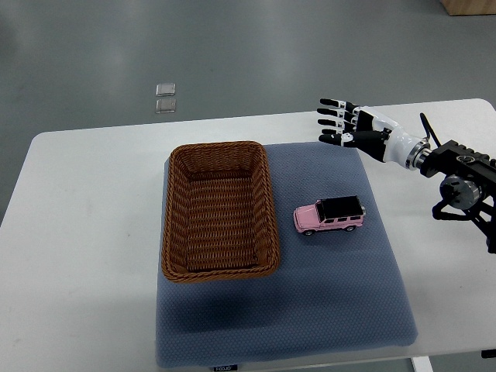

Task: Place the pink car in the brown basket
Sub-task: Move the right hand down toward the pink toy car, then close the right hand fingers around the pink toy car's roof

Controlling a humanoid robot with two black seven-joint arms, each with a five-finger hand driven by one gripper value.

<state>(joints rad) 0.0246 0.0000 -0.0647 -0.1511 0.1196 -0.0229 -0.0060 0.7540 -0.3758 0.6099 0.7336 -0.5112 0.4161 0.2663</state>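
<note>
While the pink car (pixel 329 215) sits on the blue-grey mat (pixel 325 294), just right of the brown wicker basket (pixel 220 211) and apart from it, the robot's right hand (pixel 346 124) hovers over the mat's far right corner, fingers spread and holding nothing. The car has a black roof and points left. A small label on the mat's near edge is too blurred to read. Mat and basket rest on a white surface (pixel 77 232).

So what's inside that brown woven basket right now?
Nothing that shows: the brown woven wicker basket holds only its own bare woven floor. The pink toy car with a black roof sits outside, to its right, on the blue-grey padded mat.
</note>
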